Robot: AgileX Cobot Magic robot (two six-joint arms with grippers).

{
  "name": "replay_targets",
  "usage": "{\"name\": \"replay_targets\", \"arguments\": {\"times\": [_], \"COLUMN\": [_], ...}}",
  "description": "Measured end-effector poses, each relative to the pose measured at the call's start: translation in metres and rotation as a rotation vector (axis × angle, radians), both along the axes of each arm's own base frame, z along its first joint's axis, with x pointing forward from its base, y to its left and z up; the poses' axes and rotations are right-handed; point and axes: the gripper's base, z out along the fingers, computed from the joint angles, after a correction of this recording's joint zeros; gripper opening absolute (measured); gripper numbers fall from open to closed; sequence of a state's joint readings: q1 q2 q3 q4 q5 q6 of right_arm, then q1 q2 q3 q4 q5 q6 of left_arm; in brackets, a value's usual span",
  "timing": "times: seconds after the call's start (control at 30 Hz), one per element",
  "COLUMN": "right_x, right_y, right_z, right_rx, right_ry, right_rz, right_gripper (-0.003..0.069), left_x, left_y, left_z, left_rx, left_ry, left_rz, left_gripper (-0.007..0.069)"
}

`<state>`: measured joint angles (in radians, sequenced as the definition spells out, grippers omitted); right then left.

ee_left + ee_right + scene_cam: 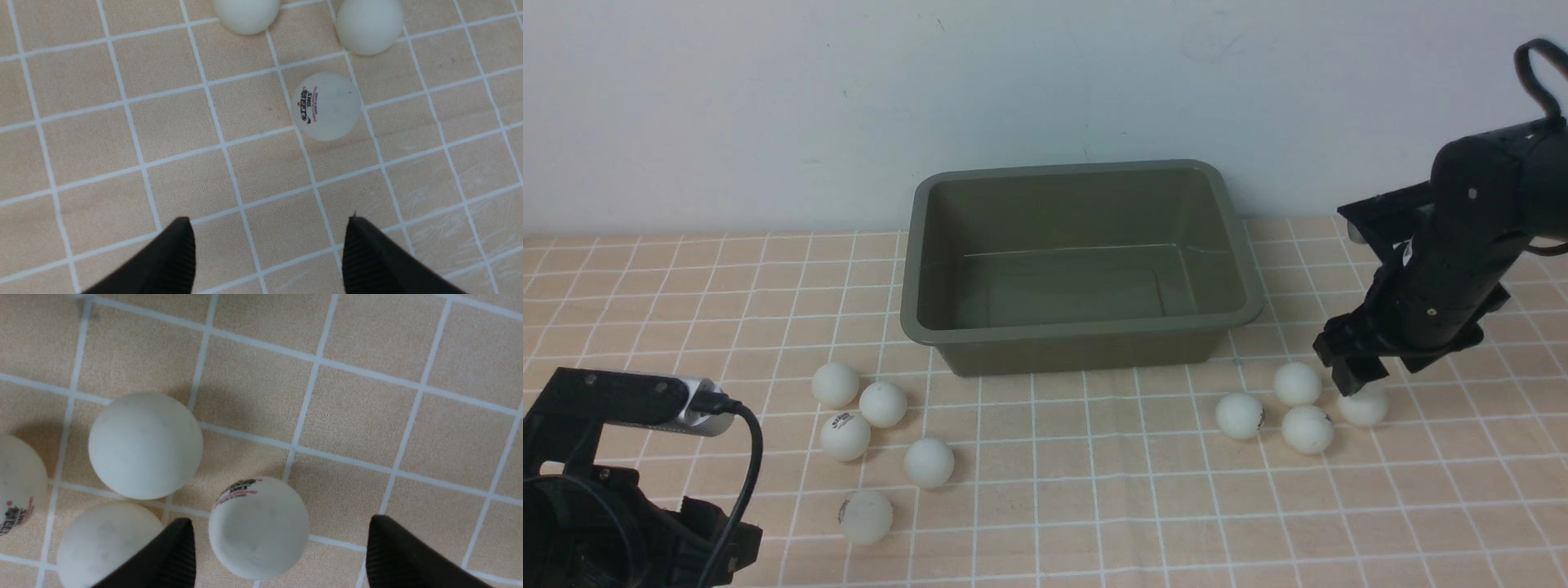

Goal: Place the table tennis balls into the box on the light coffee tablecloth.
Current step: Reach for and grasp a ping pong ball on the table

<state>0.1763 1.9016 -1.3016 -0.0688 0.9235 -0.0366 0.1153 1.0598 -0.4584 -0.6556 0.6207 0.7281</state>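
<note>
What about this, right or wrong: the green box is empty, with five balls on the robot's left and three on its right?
The front view shows four balls on its right, not three. The box is empty; five balls lie left.

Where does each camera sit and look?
Front view: between the arms, facing forward at the box; left arm and right arm show.
Left wrist view: looks down at three balls; open left gripper shows.
Right wrist view: looks down at four balls; open right gripper shows.
Shared: front and right wrist both show the rightmost ball.
</note>
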Motion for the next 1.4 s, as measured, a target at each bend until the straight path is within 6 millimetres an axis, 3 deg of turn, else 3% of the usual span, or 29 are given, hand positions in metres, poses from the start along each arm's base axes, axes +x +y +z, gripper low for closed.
{"name": "replay_targets", "arguments": {"times": [0.73,1.0,1.13,1.4], "right_x": [0.002,0.004,0.004,0.003], "right_y": [0.001,0.002,0.002,-0.002], "right_z": [-0.010,-0.024,-0.024,-0.023], "right_rx": [-0.002,0.005,0.005,-0.043], "right_ry": [0.025,0.065,0.064,0.078], "right_rz": [-0.002,-0.011,-0.011,0.001], "right_gripper": [0.0498,0.0431,0.0356,0.0350], "left_x": [0.000,0.000,0.000,0.000], "left_y": [0.000,0.000,0.000,0.000], "left_z": [0.000,0.000,0.000,0.000], "left_rx": [0.000,0.000,0.000,0.000], "left_ry": [0.000,0.000,0.000,0.000], "left_rz": [0.000,0.000,0.000,0.000], "left_gripper": [0.0405,0.0405,0.0405,0.0405]}}
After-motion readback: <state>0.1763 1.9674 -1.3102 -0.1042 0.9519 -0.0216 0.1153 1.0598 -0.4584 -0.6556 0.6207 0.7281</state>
